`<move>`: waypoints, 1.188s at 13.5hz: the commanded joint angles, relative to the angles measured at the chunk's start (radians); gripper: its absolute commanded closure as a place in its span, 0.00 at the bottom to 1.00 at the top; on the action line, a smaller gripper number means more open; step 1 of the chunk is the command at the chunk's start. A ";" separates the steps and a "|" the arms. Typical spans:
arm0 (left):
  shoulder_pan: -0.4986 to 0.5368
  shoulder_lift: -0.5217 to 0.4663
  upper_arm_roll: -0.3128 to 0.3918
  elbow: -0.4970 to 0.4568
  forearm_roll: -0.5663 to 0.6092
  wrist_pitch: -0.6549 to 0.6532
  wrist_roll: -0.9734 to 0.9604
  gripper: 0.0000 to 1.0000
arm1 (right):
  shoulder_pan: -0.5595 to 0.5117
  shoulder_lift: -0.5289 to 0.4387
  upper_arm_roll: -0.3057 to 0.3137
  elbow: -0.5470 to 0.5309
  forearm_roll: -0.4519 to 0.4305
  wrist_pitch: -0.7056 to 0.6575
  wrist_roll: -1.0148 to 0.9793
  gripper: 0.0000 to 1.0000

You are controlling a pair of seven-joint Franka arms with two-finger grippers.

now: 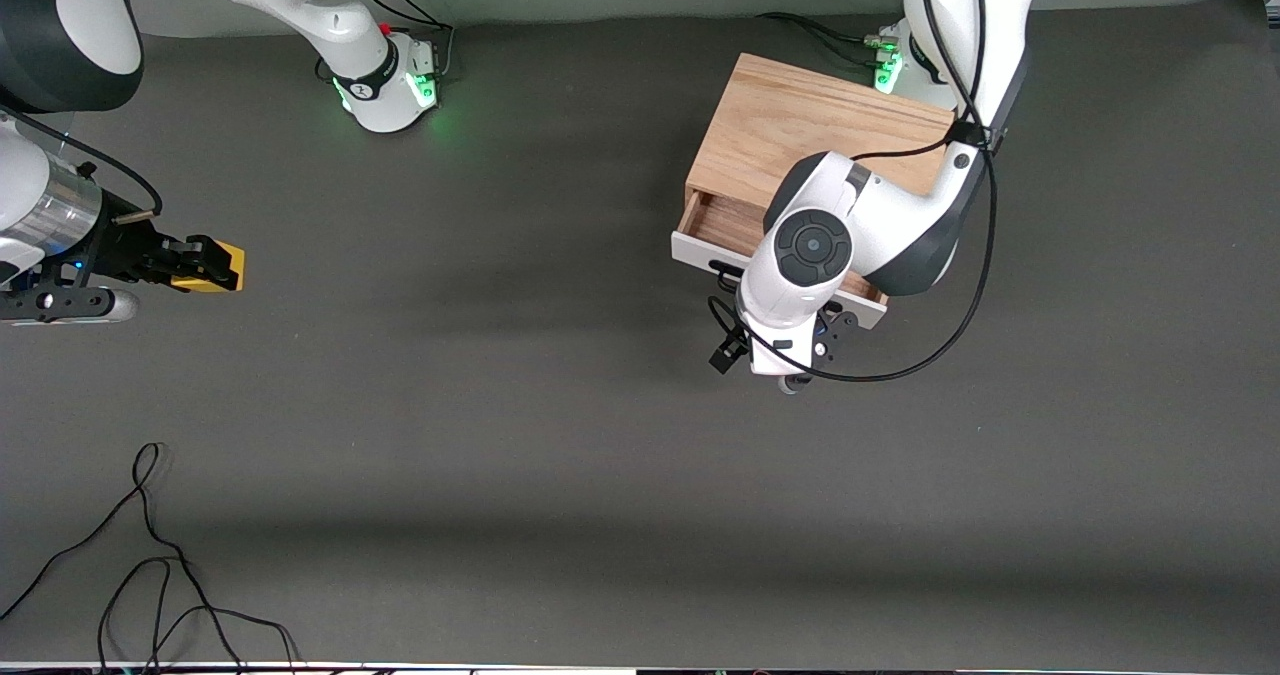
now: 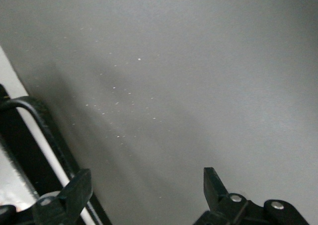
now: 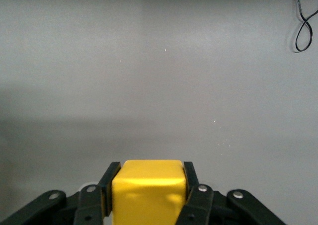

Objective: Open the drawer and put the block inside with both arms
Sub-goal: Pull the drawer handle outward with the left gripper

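Your right gripper [image 3: 147,197] has its fingers pinched on the block [image 1: 212,267], held over bare table at about nine o'clock in the front view, well apart from the drawer [image 1: 715,240]. The drawer, at roughly two o'clock in its oak box [image 1: 800,115], stands partly pulled out. Your left gripper [image 2: 144,192] hangs over the table just in front of the drawer with its fingers spread and holding nothing, the handle [image 2: 42,130] beside one fingertip. The left arm's wrist covers much of the opening, so bringing the block across could mean a collision. A short opening could also catch the block on the drawer front.
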 commanded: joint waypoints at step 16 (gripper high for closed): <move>-0.018 0.030 0.006 0.013 0.062 -0.006 -0.005 0.00 | 0.004 -0.021 -0.003 -0.018 -0.014 0.017 0.020 0.57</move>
